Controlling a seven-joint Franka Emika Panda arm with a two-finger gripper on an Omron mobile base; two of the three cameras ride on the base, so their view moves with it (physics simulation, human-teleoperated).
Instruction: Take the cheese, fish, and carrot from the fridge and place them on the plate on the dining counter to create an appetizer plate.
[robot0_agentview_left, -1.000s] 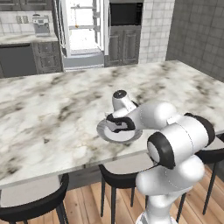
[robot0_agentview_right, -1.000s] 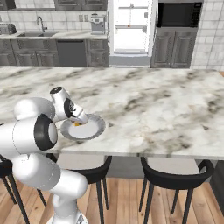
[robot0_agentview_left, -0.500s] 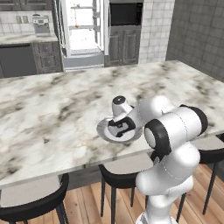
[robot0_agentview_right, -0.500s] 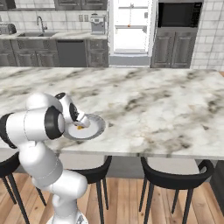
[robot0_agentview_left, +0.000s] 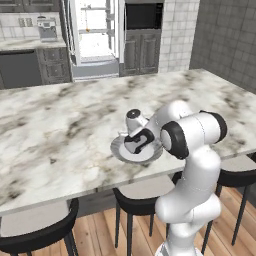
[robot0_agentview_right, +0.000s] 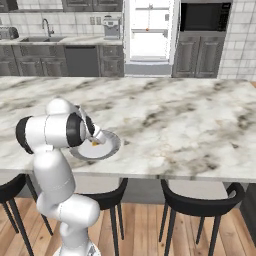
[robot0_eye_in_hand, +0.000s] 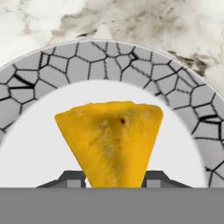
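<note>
The yellow-orange cheese (robot0_eye_in_hand: 109, 140) wedge hangs point-down between my gripper's (robot0_eye_in_hand: 114, 178) two fingertips, which touch both of its sides. It is low over the pale centre of the round grey plate (robot0_eye_in_hand: 87, 57). The plate (robot0_agentview_left: 119, 151) lies near the front edge of the marble dining counter (robot0_agentview_left: 60, 135), with my gripper (robot0_agentview_left: 136, 145) right above it. An orange bit of the cheese (robot0_agentview_right: 94, 144) peeks out over the plate (robot0_agentview_right: 114, 142). The fridge (robot0_agentview_left: 95, 37) stands open far behind, with a small orange item (robot0_agentview_right: 147, 29) on a shelf. The fish is out of view.
Black round stools (robot0_agentview_left: 40, 235) (robot0_agentview_right: 200, 195) stand under the counter's near edge. A dark built-in oven cabinet (robot0_agentview_right: 202, 40) is right of the fridge (robot0_agentview_right: 150, 30). A coffee machine (robot0_agentview_right: 111, 27) sits on the back counter.
My gripper has stayed over the plate with the cheese and dipped slightly. The arm's elbow has swung up and in closer to the counter edge.
</note>
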